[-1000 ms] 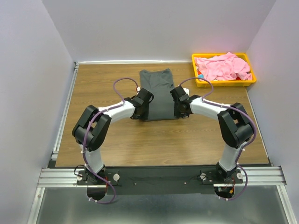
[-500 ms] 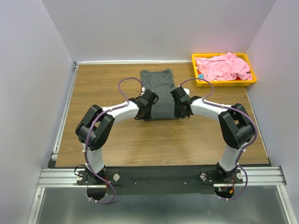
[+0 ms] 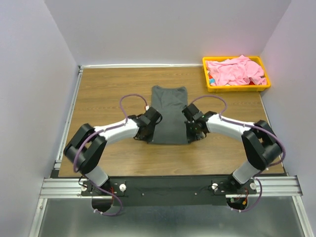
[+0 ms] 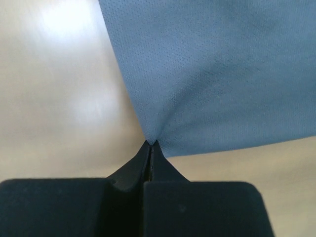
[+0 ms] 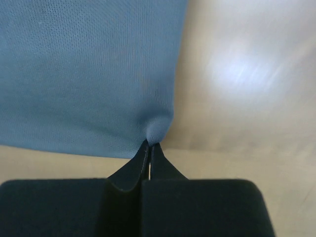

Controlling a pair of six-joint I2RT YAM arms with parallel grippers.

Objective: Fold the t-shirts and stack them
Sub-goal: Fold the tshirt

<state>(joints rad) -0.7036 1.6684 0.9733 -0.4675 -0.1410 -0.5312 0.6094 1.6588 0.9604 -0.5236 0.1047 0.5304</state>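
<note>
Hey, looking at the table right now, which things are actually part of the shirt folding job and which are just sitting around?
Part of the job:
- dark charcoal grey cloth t-shirt, lying mid-table

Just sitting there:
- light pink cloth t-shirt, crumpled
- yellow plastic tray, holding the pink shirt
- brown wooden table

A robotics lab cell: bare white walls (image 3: pixel 163 29) enclose a wooden table (image 3: pixel 106 84), robot arms (image 3: pixel 114 130) bolted to an aluminium rail (image 3: pixel 284 186).
</note>
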